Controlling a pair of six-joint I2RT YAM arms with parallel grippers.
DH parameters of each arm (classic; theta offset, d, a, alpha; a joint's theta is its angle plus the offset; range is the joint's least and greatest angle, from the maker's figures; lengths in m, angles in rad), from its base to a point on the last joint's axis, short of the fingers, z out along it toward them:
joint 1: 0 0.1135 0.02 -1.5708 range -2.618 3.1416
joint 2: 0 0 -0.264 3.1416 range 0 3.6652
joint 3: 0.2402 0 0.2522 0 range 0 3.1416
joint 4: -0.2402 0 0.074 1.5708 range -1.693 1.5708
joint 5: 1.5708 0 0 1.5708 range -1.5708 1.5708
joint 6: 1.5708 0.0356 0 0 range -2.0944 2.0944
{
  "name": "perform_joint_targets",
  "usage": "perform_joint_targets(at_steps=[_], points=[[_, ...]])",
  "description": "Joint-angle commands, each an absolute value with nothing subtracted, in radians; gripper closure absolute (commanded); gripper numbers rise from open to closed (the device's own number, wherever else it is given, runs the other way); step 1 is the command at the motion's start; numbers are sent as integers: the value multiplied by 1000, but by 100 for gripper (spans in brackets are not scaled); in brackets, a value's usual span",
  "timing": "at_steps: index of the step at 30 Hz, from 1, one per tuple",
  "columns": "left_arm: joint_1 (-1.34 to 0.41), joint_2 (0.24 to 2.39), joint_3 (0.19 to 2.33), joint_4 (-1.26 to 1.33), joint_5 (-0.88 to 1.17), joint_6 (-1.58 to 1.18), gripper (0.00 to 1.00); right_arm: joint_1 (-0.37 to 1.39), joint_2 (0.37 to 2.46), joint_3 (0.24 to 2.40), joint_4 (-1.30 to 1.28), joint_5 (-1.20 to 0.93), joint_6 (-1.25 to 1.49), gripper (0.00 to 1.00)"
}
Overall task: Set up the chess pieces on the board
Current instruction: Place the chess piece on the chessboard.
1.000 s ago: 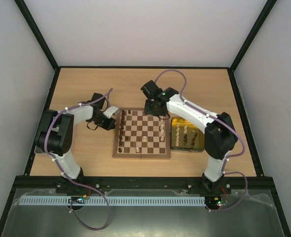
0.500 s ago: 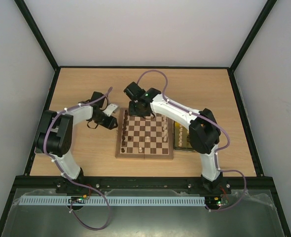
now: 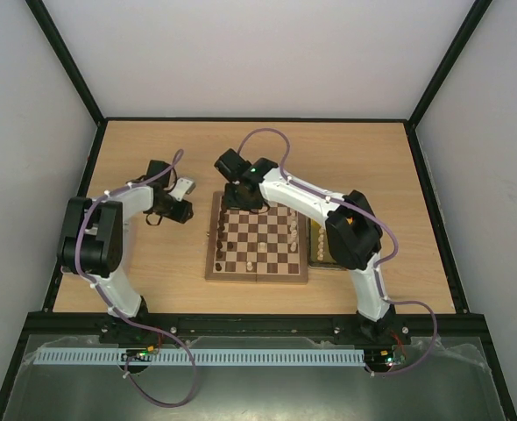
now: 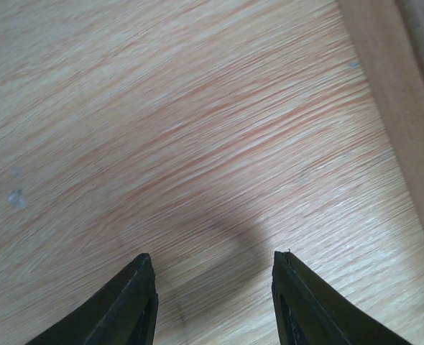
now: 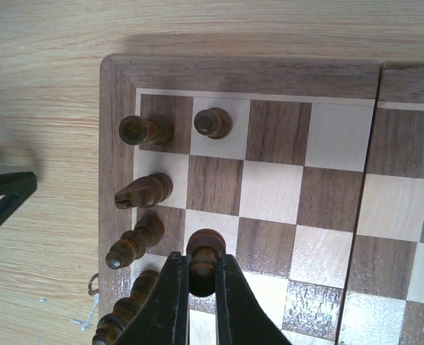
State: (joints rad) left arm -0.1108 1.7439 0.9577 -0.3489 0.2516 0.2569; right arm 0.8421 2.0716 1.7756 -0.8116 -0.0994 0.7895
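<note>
The board (image 3: 267, 237) lies in the middle of the table. Dark chess pieces (image 3: 219, 241) stand along its left column and pale ones (image 3: 292, 232) along its right. My right gripper (image 3: 241, 203) is over the board's far left corner. In the right wrist view it (image 5: 201, 277) is shut on a dark pawn (image 5: 205, 248) above the second column, beside several dark pieces (image 5: 144, 190) in the edge column. My left gripper (image 3: 178, 209) is off the board to its left. It (image 4: 212, 257) is open and empty over bare table.
A yellow tray (image 3: 322, 253) with more pieces sits right of the board, mostly hidden by my right arm. The board's brown rim (image 4: 399, 108) shows at the right of the left wrist view. Another dark pawn (image 5: 213, 122) stands in the far row.
My right arm has swung left across the board to its far left corner with the pawn. My left gripper has drawn back left, away from the board's edge.
</note>
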Motion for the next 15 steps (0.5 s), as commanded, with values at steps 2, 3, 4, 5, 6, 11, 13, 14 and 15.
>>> perform_joint_targets(at_steps=[2, 3, 4, 5, 6, 11, 13, 14, 15], points=[[-74, 1735, 928, -389, 211, 252, 54, 851, 2112, 1814, -844, -101, 793, 98], [-69, 1734, 927, -389, 216, 253, 54, 851, 2118, 1814, -845, -100, 790, 98], [-64, 1731, 927, -390, 219, 253, 54, 851, 2125, 1818, -846, -99, 790, 98], [-61, 1728, 927, -390, 221, 253, 54, 851, 2131, 1821, -849, -98, 789, 98], [-57, 1727, 927, -389, 224, 254, 54, 851, 2139, 1826, -850, -99, 788, 98], [-45, 1724, 925, -391, 240, 255, 54, 851, 2178, 1863, -855, -102, 786, 98], [-42, 1722, 923, -390, 243, 256, 54, 851, 2192, 1884, -864, -99, 783, 98], [-40, 1722, 923, -392, 247, 256, 54, 851, 2199, 1893, -869, -98, 780, 98], [-39, 1722, 923, -393, 249, 257, 54, 851, 2203, 1899, -871, -98, 780, 98]])
